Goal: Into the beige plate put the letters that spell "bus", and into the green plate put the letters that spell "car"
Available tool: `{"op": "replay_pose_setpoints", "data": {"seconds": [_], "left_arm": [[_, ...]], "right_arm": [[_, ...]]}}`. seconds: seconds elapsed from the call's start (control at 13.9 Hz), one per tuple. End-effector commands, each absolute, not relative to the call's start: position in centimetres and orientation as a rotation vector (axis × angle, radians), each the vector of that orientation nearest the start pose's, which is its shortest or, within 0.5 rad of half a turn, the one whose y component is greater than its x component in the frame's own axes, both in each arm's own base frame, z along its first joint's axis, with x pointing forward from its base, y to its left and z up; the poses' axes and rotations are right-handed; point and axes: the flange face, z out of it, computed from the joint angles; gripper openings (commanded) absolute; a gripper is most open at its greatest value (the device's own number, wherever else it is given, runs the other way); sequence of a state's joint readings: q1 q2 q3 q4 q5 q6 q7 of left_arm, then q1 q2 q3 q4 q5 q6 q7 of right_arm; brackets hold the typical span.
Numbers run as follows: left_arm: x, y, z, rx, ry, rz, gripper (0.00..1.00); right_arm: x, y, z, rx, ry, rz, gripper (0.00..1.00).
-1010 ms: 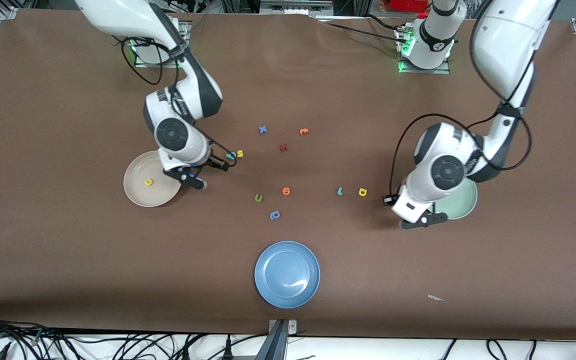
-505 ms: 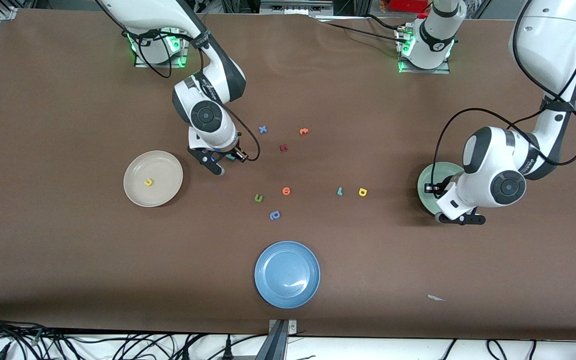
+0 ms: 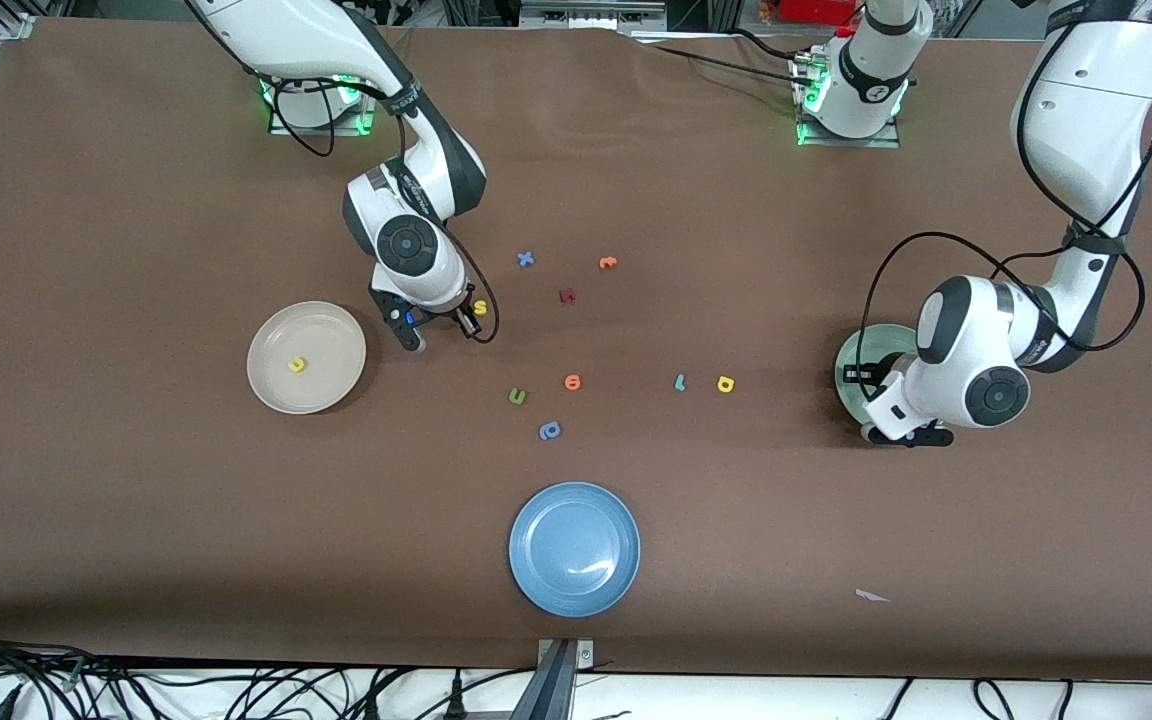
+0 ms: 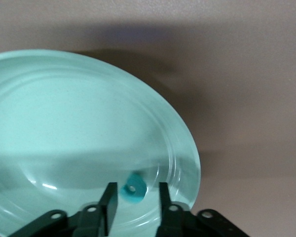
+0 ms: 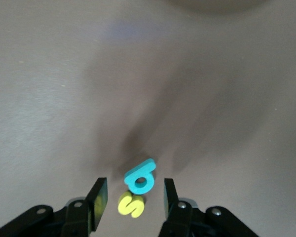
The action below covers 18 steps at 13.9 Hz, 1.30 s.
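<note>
Brown table (image 3: 136, 500): your right gripper (image 5: 132, 197) gapes over teal "b" (image 5: 140, 177); left gripper (image 4: 134, 200) gapes over green plate (image 4: 49, 128).

Robotics lab: brown-covered table (image 3: 136, 200), aluminium framing (image 3: 556, 665), trailing cables (image 3: 236, 690).

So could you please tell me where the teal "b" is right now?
The teal "b" lies on the table beside the yellow "s", between the right pincer's open fingers.
</note>
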State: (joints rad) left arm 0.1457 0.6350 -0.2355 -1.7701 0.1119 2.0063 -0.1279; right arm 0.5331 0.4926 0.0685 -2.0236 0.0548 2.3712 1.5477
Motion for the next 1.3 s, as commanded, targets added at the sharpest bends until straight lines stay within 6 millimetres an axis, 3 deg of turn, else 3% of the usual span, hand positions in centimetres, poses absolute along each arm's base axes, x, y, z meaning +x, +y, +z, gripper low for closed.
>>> {"op": "replay_pose_setpoints", "data": {"seconds": [0.0, 0.22, 0.43, 0.58, 0.79, 0.94, 1.15, 1.23], "left_arm": [[61.7, -4.3, 21.6, -3.111, 0.031, 0.556, 1.00], [62.0, -7.9, 26.2, -3.123, 0.051, 0.494, 1.00], [62.2, -12.6, 28.2, -3.165, -0.202, 0.437, 1.00], [62.5, -16.9, 28.7, -3.181, -0.356, 0.331, 1.00], [62.3, -22.1, 26.3, -3.198, -0.527, 0.224, 0.99], [61.9, -24.3, 24.4, -3.203, -0.604, 0.203, 0.91], [61.2, -26.0, 21.7, -3.202, -0.617, 0.217, 0.82], [61.1, -25.9, 20.8, -3.186, -0.582, 0.208, 0.79]], "right_arm": [[46.9, 32.7, 18.3, -2.818, 1.573, 0.184, 0.54], [46.8, 32.7, 18.2, -2.819, 1.574, 0.185, 0.53], [46.7, 33.0, 18.1, -2.816, 1.567, 0.179, 0.50], [46.5, 33.0, 17.9, -2.812, 1.561, 0.173, 0.49], [46.3, 33.3, 17.4, -2.814, 1.552, 0.170, 0.47], [46.2, 33.2, 17.1, -2.816, 1.553, 0.173, 0.43], [46.3, 33.2, 17.2, -2.815, 1.552, 0.171, 0.19], [46.3, 33.2, 17.2, -2.816, 1.550, 0.171, 0.15]]}}
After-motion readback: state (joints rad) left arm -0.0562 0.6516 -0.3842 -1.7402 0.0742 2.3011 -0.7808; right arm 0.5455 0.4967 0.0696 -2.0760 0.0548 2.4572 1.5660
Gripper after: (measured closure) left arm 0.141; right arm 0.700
